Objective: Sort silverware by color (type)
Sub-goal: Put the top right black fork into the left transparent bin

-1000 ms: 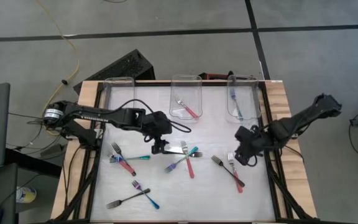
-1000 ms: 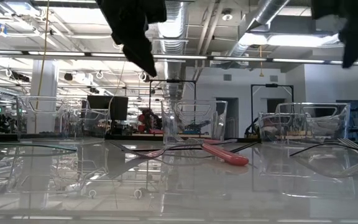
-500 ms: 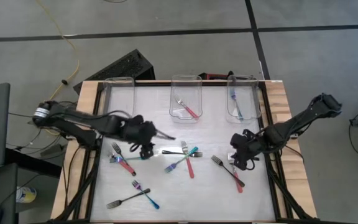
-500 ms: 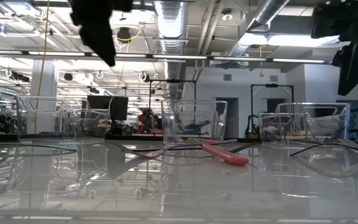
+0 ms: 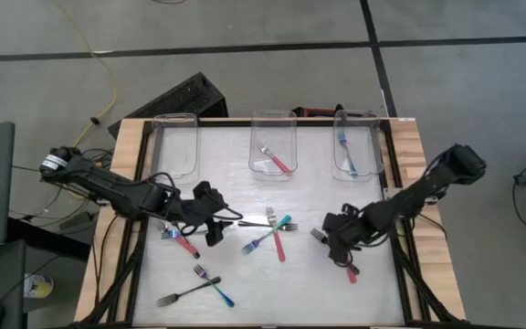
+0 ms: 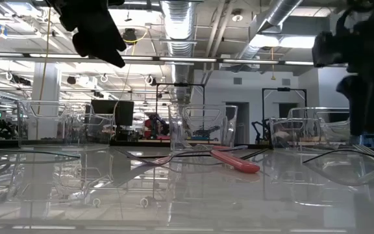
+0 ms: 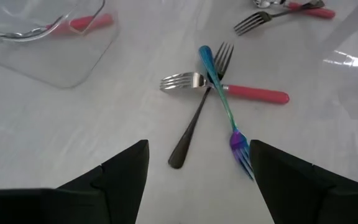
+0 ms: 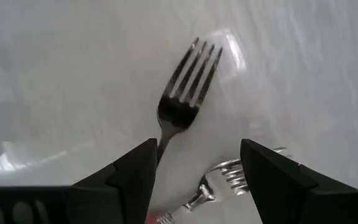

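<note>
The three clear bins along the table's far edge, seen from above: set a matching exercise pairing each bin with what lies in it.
Column one:
1. left bin
2. middle bin
3. right bin

Column two:
A. a red-handled fork
B. a teal-handled fork
C. no fork

Pairs: 1-C, 2-A, 3-B.

White tabletop (image 5: 245, 283) with wooden edges. Three clear plastic bins (image 5: 273, 146) in a row along far edge. Yellow cable (image 5: 89, 50) on grey floor beyond.
</note>
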{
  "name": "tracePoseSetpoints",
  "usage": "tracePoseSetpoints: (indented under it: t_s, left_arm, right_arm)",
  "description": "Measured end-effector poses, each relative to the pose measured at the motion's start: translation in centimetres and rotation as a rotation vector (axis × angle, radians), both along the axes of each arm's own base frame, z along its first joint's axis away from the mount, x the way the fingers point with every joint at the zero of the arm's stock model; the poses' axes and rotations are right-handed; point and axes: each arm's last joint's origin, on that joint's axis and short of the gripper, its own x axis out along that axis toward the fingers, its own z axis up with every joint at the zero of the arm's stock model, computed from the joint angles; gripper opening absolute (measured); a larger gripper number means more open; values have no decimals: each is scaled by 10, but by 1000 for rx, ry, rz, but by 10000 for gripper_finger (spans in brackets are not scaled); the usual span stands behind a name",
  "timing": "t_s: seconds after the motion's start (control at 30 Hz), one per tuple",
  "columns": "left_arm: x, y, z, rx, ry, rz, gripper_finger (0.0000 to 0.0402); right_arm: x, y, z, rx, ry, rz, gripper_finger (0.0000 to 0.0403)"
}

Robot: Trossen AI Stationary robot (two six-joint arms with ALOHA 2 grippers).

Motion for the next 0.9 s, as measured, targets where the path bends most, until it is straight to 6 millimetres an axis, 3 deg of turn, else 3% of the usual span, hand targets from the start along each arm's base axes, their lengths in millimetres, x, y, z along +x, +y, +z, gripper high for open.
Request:
tracePoseSetpoints:
  t_s: [0.23, 0.4, 0.5, 0.57, 0.77, 0.9]
  left_arm:
    - [0, -1, -1, 19, 22, -78, 260]
    - [4, 2, 2, 29, -16, -81, 260]
    - [10, 6, 9, 6, -99, -89, 260]
    - [14, 9, 14, -6, -149, -102, 260]
    - [20, 15, 22, -75, -238, -121, 260]
    - [22, 15, 30, -113, -316, -128, 260]
  right_arm:
    - [4, 26, -17, 69, -19, -64, 254]
    - [4, 34, -39, 12, 44, -129, 253]
    - [5, 35, -48, -15, 78, -163, 234]
    - [4, 35, -50, -20, 87, -176, 199]
    - [0, 31, -29, -25, 107, -152, 33]
    - [-7, 21, 4, 42, 0, -160, 31]
